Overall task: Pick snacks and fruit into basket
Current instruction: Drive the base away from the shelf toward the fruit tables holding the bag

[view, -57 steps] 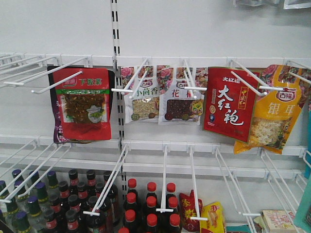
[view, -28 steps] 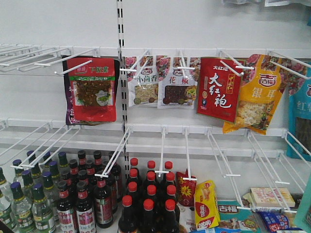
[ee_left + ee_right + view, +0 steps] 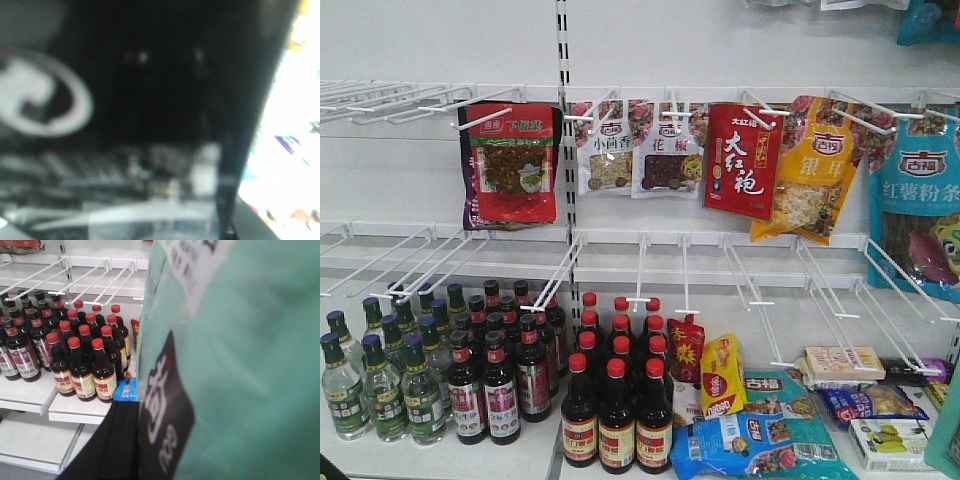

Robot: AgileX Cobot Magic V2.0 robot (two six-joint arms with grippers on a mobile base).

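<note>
The white shelf unit (image 3: pixel 440 455) fills my front view. On one shelf stand bottles: clear ones with blue caps (image 3: pixel 380 385) far left, dark ones with black caps (image 3: pixel 485 385) next, and dark ones with red caps (image 3: pixel 620 410) in the middle. Right of those lie loose packs: an upright yellow pack (image 3: pixel 722 375), flat blue-green packs (image 3: pixel 770 440) at the near edge, and a pale box (image 3: pixel 840 362) farther back. Above, wire hooks carry hanging bags: a big blue bag (image 3: pixel 920 210) far right, a red bag (image 3: pixel 512 165) with a window of brown bits on the left, a tilted orange bag (image 3: pixel 810 180) showing pale flakes, a plain red pack (image 3: pixel 743 160), and two small white bags (image 3: pixel 612 150), one holding pale seeds, the other dark red bits.

The teal pouch (image 3: pixel 250 365) sits right up against my right wrist camera and covers the right half of that view. It has a dark label (image 3: pixel 162 415) low on it, and the red-capped bottles stand beyond it on the left. A black shape (image 3: pixel 112 445) meets its lower edge. I cannot tell whether my right end effector is clenched on the pouch. My left wrist view is dark and blurred, so I cannot tell my left end effector's state either.
</note>
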